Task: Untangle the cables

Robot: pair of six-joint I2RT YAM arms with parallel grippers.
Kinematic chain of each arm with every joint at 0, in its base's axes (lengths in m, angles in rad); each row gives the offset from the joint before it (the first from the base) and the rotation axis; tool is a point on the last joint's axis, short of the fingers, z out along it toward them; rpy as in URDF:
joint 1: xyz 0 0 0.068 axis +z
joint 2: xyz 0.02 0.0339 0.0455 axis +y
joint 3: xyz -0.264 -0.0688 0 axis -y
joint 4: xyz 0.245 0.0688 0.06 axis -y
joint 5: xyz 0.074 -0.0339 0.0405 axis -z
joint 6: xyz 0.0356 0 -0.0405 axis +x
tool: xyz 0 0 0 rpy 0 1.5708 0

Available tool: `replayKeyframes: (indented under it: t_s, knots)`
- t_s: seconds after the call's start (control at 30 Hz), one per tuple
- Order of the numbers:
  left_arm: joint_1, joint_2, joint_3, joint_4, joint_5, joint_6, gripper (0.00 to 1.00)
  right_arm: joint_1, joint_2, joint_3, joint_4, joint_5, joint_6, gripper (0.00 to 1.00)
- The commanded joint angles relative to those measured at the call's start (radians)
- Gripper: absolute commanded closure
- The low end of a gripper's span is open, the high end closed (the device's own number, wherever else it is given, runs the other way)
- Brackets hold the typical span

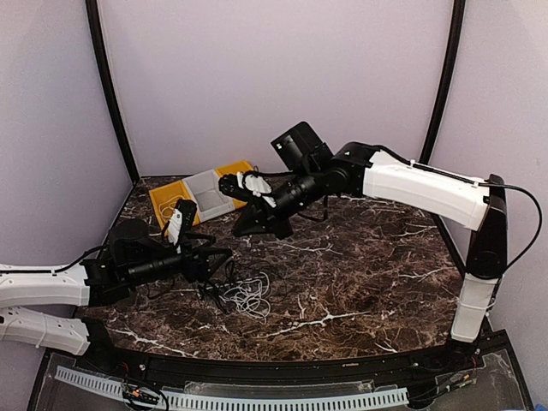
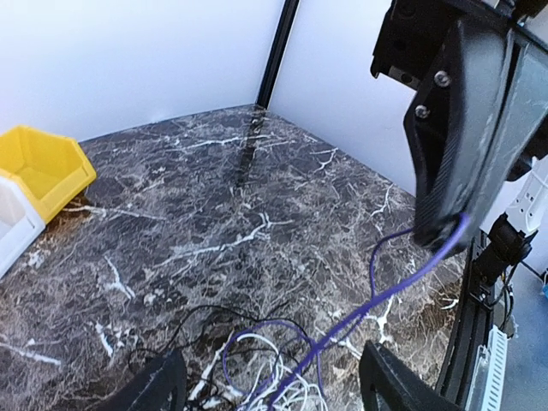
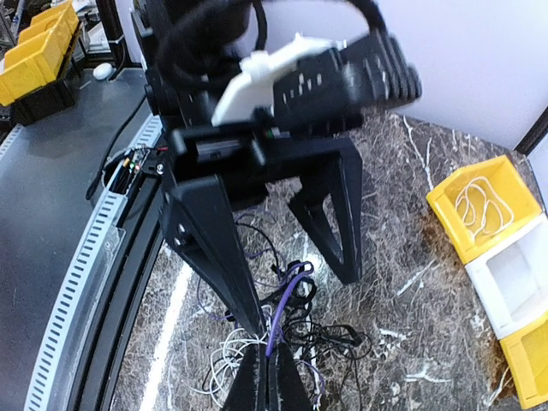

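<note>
While the right gripper (image 3: 267,377) has its fingers pressed together on a purple cable (image 2: 385,295), the left gripper (image 2: 274,381) stands wide apart and holds nothing. The purple cable runs as a slanted line: from the right fingertips, which are raised above the dark marble table (image 1: 368,257), it goes down and toward the near side into the tangle of cables (image 1: 247,295). In this tangle white and thin black cords are mixed together, and it lies on the table near the middle, a little to the left.

The coming move, in my judgement, depends on this line. The tangle is below and just beside the left gripper's fingertips, and in the left wrist view the purple strand passes between its two open fingers. So the left arm is clearly nearer to the pile, and the right one is higher and farther. If the right arm pulls the strand away along its length, the left gripper could probably press on the rest, so that the pile does not come up with it.

At the far left stand yellow and white bins (image 1: 171,201), and one yellow bin (image 3: 445,193) has a coiled white cable (image 3: 475,205) inside. I cannot read any brand, label or writing.
</note>
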Motion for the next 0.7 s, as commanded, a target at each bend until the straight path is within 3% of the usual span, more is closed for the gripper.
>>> replayKeyframes:
  t_s: [0.0, 0.07, 0.2, 0.33, 0.67]
  knots:
    - [-0.009, 0.111, -0.015, 0.269, 0.024, 0.047, 0.29, 0.008, -0.029, 0.093, -0.033, -0.041, 0.034, 1.00]
    - [-0.013, 0.194, -0.002, 0.329, 0.024, 0.055, 0.34, 0.007, -0.032, 0.143, -0.053, -0.048, 0.034, 1.00]
    - [-0.017, 0.349, -0.001, 0.459, 0.041, 0.043, 0.62, -0.001, -0.061, 0.230, -0.068, -0.023, 0.020, 1.00]
    - [-0.027, 0.441, -0.029, 0.552, 0.071, -0.007, 0.74, -0.054, -0.079, 0.384, -0.103, -0.033, 0.024, 1.00]
    - [-0.051, 0.491, -0.071, 0.594, 0.050, -0.048, 0.79, -0.210, -0.108, 0.586, -0.090, -0.122, 0.098, 1.00]
